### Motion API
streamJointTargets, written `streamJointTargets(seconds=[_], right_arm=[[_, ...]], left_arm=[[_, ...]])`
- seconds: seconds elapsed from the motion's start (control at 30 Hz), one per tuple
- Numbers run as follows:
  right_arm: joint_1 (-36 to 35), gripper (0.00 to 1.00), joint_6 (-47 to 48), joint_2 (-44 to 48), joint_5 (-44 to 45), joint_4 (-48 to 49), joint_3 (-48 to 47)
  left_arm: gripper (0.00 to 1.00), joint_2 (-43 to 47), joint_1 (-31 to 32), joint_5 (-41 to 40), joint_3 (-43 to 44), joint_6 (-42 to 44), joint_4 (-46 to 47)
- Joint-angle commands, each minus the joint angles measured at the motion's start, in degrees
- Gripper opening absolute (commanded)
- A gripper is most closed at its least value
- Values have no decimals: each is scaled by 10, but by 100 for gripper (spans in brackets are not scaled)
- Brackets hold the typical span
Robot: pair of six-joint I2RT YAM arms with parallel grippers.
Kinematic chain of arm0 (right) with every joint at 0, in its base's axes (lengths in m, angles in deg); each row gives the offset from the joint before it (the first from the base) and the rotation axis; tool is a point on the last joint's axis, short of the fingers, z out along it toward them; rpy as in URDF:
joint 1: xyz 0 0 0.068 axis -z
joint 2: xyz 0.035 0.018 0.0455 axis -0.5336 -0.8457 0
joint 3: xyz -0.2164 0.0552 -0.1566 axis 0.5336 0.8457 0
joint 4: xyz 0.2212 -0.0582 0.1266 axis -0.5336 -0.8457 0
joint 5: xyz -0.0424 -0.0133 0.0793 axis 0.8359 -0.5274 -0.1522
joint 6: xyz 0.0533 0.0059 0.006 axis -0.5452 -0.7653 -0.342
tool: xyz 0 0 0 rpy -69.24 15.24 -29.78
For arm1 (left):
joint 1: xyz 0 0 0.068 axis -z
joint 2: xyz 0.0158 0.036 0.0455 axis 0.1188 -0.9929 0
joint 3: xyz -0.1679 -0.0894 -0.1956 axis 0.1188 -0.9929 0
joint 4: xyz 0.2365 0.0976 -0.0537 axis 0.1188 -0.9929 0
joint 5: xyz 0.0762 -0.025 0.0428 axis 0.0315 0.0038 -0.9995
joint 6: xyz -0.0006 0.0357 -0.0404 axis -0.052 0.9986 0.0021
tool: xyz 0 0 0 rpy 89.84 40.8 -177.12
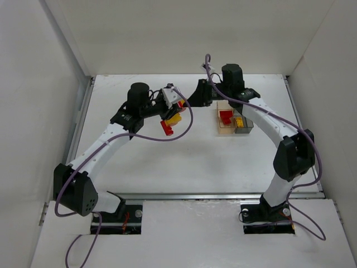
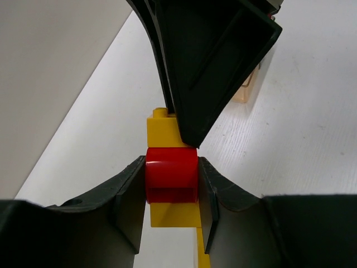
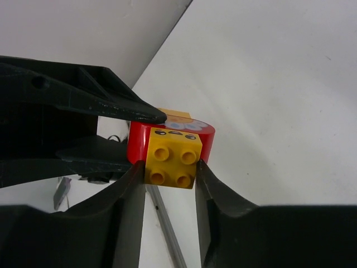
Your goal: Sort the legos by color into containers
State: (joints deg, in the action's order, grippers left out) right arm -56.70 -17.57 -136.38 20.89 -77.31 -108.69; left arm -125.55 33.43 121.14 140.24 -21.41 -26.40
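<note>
The left gripper point(image 2: 172, 163) is pinching a red brick point(image 2: 172, 180) squarely between its pads. The right gripper point(image 3: 170, 166) is pinching the yellow brick point(image 3: 173, 162) that is pressing against the red one. The two bricks are forming one short stack. Its long axis is running across the left fingertips and towards the right ones, so the arms are meeting at an angle.

Pulling the stack apart looks to be the step in hand, and that is calling for a pull along the axis, not across it. Another yellow piece point(image 2: 173, 215) is showing just below the red brick; whether it is joined cannot be told.

The bins point(image 1: 225, 133) are sitting off to the right of both grippers, nearer the right arm. The amber one is holding red and the grey bin point(image 1: 244, 131) yellow.
</note>
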Motion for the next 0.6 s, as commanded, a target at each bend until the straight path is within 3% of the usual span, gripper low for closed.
streamJointTargets(seconds=[0.0,0.03,0.2,0.57], right_arm=[[-6,7,6,1,-22,43,-23],[-6,0,6,1,-13,43,-23],[17,0,-45,1,43,43,10],[116,0,-86,41,98,43,82]], left_arm=[[0,26,1,19,3,-20,30],[0,26,1,19,3,-20,17],[0,-1,1,14,8,-38,-59],[0,-8,1,-20,-26,-38,-87]])
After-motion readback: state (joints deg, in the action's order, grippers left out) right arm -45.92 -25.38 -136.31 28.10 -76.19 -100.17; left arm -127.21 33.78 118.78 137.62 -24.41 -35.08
